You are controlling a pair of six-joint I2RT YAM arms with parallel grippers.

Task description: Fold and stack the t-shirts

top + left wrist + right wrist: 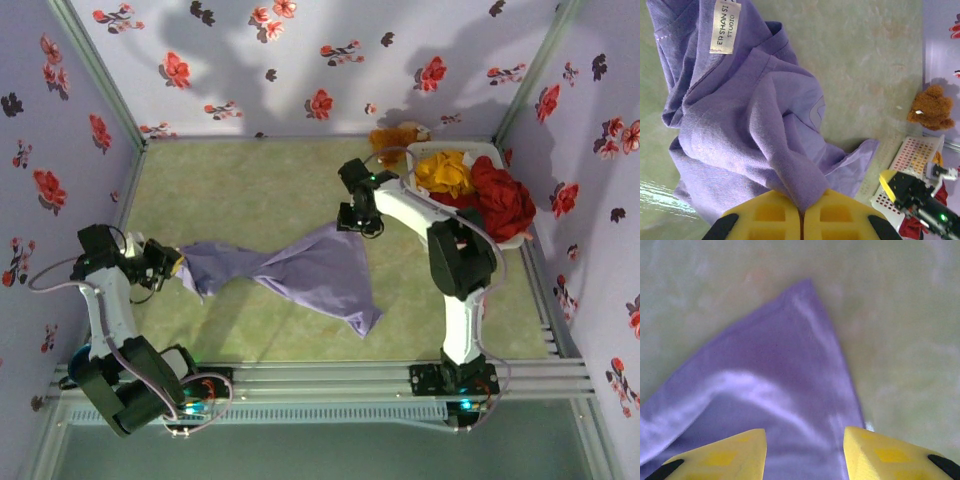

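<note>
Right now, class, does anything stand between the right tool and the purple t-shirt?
Nothing visible does. The right tool, jaws open, hangs directly over a corner of the purple t-shirt, with only that cloth showing in the gap.

Soft, matt purple cloth t-shirt (310,272)

The top external camera looked down from above and behind the arm bases over the whole worktop (250,190). The left wrist camera sat close behind the left end effector (801,210), facing across the lavender t-shirt (740,140) toward the basket (917,150). The right wrist camera, blurred, apparently pointed steeply down past the right end effector (804,440), very near that shirt, which all three views shared.
</note>
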